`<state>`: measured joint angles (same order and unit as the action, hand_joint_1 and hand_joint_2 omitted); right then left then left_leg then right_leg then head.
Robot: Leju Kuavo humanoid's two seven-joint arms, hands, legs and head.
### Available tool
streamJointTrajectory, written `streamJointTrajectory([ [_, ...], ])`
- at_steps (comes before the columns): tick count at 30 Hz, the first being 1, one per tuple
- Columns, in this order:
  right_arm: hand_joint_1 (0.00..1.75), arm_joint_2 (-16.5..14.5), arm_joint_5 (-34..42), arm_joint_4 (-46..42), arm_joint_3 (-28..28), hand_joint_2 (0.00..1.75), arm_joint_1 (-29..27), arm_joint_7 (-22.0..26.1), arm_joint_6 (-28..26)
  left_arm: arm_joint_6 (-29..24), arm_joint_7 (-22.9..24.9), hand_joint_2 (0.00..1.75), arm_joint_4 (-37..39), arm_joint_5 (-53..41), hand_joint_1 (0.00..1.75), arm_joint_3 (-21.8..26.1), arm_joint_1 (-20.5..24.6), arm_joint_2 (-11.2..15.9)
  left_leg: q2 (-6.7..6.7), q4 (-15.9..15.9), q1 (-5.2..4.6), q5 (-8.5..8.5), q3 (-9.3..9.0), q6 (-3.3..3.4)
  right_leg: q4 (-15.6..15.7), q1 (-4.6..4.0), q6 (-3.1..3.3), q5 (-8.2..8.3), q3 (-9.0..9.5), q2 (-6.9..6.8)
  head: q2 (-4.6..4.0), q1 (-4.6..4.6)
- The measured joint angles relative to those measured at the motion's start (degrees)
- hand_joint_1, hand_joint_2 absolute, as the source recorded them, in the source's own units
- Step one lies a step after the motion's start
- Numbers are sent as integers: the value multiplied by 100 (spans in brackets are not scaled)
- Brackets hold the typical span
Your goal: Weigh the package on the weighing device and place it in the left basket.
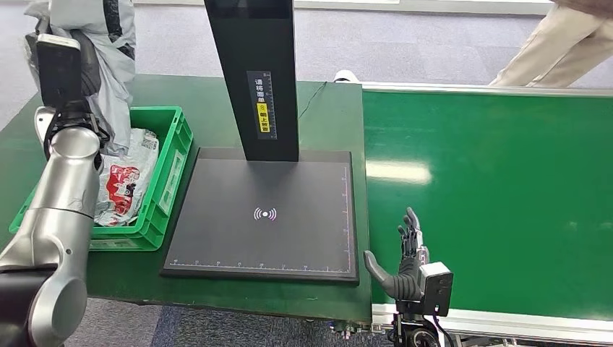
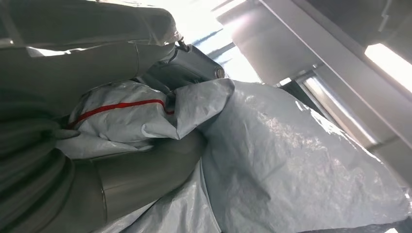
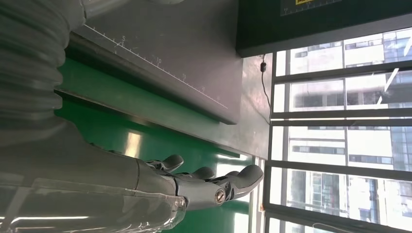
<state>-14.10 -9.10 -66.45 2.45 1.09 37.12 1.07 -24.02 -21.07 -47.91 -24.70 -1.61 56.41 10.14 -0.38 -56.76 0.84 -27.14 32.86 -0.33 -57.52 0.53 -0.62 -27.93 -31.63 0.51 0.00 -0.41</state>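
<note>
- The left hand (image 2: 97,160) grips a crinkled grey plastic mailer package (image 1: 108,43), raised above the green plastic crate basket (image 1: 170,155); the weighing seems done, though that is hard to confirm.
- The flat black scale platform (image 1: 264,217) lies bare.
- The right hand (image 1: 405,256) idles, fingers spread and empty.
- Next: lower the package, let go over the basket.

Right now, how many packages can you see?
2. One grey package is held up by the left hand above the green basket. One red-and-white package lies inside the basket. More may be hidden behind the arm.
</note>
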Motion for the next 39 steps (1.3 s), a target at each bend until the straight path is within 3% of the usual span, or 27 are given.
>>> streamJointTrajectory([
  [8, 0, -2, -62, 0, 8, 175, 22, -21, 35, -201, 412, 175, 1039, -722, 171, 104, 178, 276, 0, 0, 0, 0, 4, 0, 0, 0, 0, 0, -3, 0, 0, 1],
  [14, 0, -3, -84, -2, 16, 175, 25, -48, 46, 173, 665, 175, 1491, -1334, 154, 110, -59, 399, 0, 0, 0, 0, 5, 0, 0, 0, 0, 0, -6, 0, 0, 0],
  [16, 0, -4, -88, -2, 20, 175, 23, -56, 50, 336, 763, 175, 1573, -1525, 137, 91, -159, 409, 0, 0, 0, 0, 8, 0, 0, 0, 0, 0, -9, 0, 0, 1],
  [18, 0, -4, -98, -2, 26, 175, 22, -62, 53, 501, 869, 175, 1645, -1679, 62, 61, -227, 408, 0, 0, 0, 0, 11, 0, 0, 0, 0, 0, -12, 0, 0, 2],
  [20, 0, -4, -111, -2, 35, 175, 22, -73, 61, 714, 971, 175, 1717, -1821, 0, 20, -248, 407, 0, 0, 0, 0, 12, 0, 0, 0, 0, 0, -13, 0, 0, 1],
  [24, 0, -4, -150, -2, 64, 175, 25, -113, 79, 1126, 1060, 175, 1842, -1975, 0, -89, -246, 394, 0, 0, 0, 0, 12, 0, 0, 0, 0, 0, -14, 0, 0, 0],
  [28, 0, -6, -181, -2, 93, 175, 29, -124, 108, 1173, 965, 175, 1872, -1974, 0, -109, -247, 348, 1, 0, 0, 0, 12, 0, 0, 0, 0, 0, -14, 1, 0, 1],
  [35, 0, -45, -244, -18, 130, 175, 12, -157, 115, 783, 812, 175, 1648, -1925, 0, -34, -358, 246, 1, 0, 0, 0, 12, 0, 0, 0, 0, 0, -14, 1, 0, 0],
  [39, 0, -75, -258, -54, 151, 175, -36, -191, 96, 343, 448, 175, 1162, -1665, 0, 171, -622, 113, 3, 0, -1, 0, 11, 0, 0, 1, 0, 0, -13, 3, 0, 1],
])
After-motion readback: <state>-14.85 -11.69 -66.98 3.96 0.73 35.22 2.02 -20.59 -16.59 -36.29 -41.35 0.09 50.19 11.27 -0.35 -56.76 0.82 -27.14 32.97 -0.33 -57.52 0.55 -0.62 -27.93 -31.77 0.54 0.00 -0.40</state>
